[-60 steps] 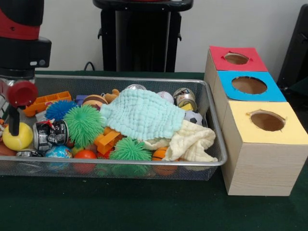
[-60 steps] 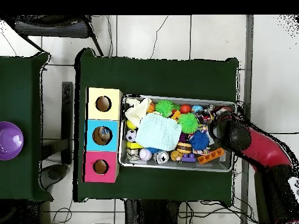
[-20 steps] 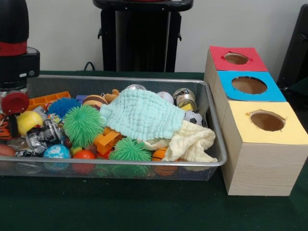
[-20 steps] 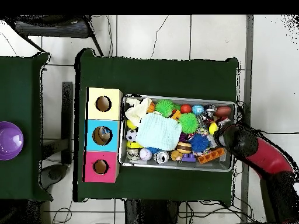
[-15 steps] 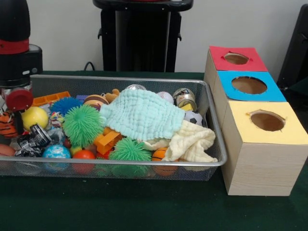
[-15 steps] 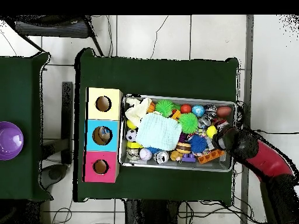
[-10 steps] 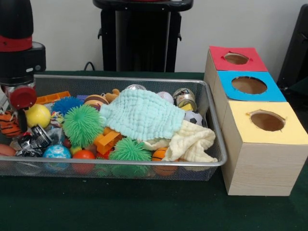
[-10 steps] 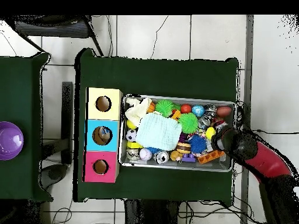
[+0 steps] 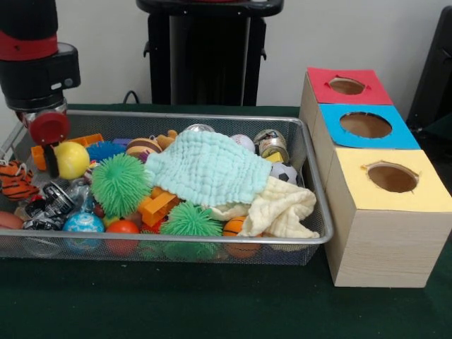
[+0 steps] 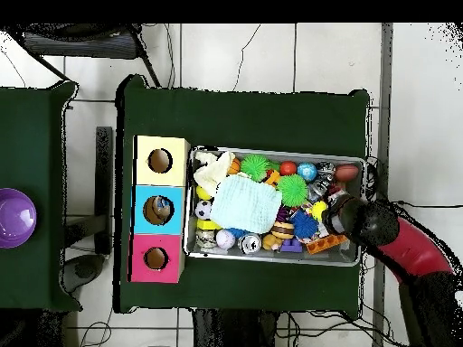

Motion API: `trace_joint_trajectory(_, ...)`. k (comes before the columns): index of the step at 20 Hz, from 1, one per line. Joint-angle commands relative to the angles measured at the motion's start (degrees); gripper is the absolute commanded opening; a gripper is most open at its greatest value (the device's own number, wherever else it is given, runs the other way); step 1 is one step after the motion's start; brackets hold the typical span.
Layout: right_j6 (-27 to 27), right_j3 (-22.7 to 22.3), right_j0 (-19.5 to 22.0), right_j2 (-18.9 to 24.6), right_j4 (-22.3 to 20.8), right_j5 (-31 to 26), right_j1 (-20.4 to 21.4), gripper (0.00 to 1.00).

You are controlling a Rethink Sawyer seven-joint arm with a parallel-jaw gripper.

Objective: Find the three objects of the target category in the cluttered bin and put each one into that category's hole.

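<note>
At the frame's left edge, gripper (image 9: 58, 157) fingers pinching yellow ball (image 9: 71, 159), not yet lifted clear of bin (image 9: 212, 240): first retrieval apparently underway.

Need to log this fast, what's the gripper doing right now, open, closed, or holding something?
Gripper: shut on the smooth yellow ball, raised just above the clutter at the wire mesh bin's end.

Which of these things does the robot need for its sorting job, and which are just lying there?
For the job:
- gripper, clamped on the yellow ball
- wire bin
- red box, blue box and yellow box, each with a hole

Probably just lying about:
- mint cloth
- cream cloth
- purple bowl, away from the bin
</note>
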State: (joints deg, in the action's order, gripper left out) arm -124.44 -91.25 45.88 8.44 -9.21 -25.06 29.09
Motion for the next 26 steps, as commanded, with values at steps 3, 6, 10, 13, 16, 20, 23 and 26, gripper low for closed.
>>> trace_joint_trajectory(3,-3.2,-9.9,-2.0,0.8,2.5,-11.5,-0.2,0.00)
trace_joint_trajectory(6,-3.9,-10.8,-2.2,0.8,2.8,-9.7,0.5,0.00)
trace_joint_trajectory(10,-2.3,-7.2,-1.1,2.9,-3.1,10.2,0.1,0.00)
trace_joint_trajectory(13,-1.0,-2.6,-1.0,3.0,-5.6,16.0,-0.2,0.00)
trace_joint_trajectory(16,-0.3,-0.8,-0.7,3.4,-6.6,17.6,0.8,0.00)
trace_joint_trajectory(20,-0.1,0.9,-1.3,3.5,-6.0,16.8,2.0,0.00)
trace_joint_trajectory(23,0.2,1.4,-1.7,3.5,-5.5,15.3,2.7,0.00)
trace_joint_trajectory(26,-0.1,1.5,-2.2,3.4,-5.2,14.9,2.7,0.00)
